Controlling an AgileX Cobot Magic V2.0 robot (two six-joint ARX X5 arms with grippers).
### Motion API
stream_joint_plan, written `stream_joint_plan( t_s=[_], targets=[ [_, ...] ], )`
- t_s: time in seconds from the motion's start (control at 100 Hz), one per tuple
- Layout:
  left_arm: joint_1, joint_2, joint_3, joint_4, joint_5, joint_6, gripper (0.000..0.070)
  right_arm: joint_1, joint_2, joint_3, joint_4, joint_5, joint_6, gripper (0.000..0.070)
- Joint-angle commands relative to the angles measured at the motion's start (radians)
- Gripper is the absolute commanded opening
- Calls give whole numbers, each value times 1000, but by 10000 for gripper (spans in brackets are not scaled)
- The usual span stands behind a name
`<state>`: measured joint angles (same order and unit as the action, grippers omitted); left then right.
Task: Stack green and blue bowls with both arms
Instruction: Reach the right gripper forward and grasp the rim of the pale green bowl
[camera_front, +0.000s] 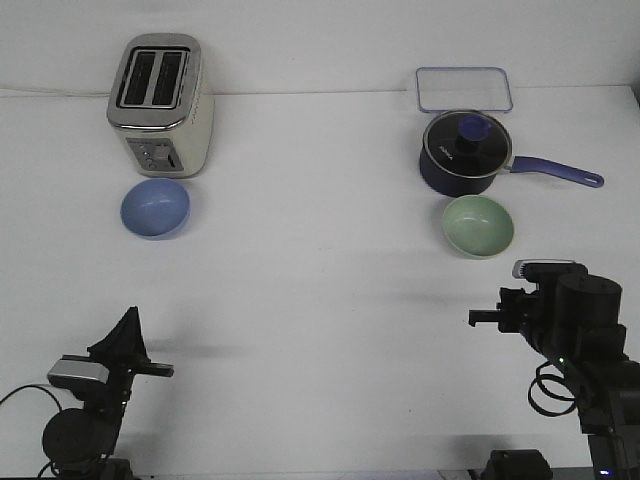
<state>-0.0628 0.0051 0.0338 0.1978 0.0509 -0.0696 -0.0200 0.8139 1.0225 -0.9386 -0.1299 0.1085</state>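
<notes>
Sitting unstacked and untouched, the periwinkle blue round matte bowl (155, 208) and pale sage green round matte bowl (479, 226) lie well beyond the left hand (150, 369), shut on nothing, and right hand (480, 318), whose grip I cannot tell.

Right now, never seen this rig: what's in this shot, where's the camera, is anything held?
One picture, from a camera facing forward over a white table. The black shapes in the bottom corners are two robot arms; each ends in a pincer tool: left tool, right tool. Neither holds anything; the left is shut, but whether the right is open is unclear. On the table: a toaster, a blue bowl before it, a lidded navy saucepan, a green bowl before that, and a clear tray behind.
</notes>
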Motion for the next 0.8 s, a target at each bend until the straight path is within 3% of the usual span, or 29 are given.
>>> stream_joint_plan(
  t_s=[0.0,0.05,0.09,0.13,0.23,0.28,0.45,0.59,0.79],
  targets=[
    [1,-2,-20,12,-2,1,12,-1,6,19,2,0,0,1],
    [1,-2,-20,12,-2,1,12,-1,6,19,-6,0,0,25],
    [1,-2,-20,12,-2,1,12,-1,6,19,-13,0,0,87],
    [1,-2,-20,12,-2,1,12,-1,6,19,-21,0,0,188],
    [1,-2,-20,13,-2,1,12,-1,6,19,-38,0,0,515],
    [1,-2,-20,12,-2,1,12,-1,5,19,-48,0,-2,601],
    [1,-2,-20,12,-2,1,12,-1,6,19,-48,4,-4,603],
    [1,-2,-20,12,-2,1,12,-1,27,24,-10,63,-1,597],
    [1,-2,-20,13,-2,1,12,-37,190,83,8,78,-26,596]
  ],
)
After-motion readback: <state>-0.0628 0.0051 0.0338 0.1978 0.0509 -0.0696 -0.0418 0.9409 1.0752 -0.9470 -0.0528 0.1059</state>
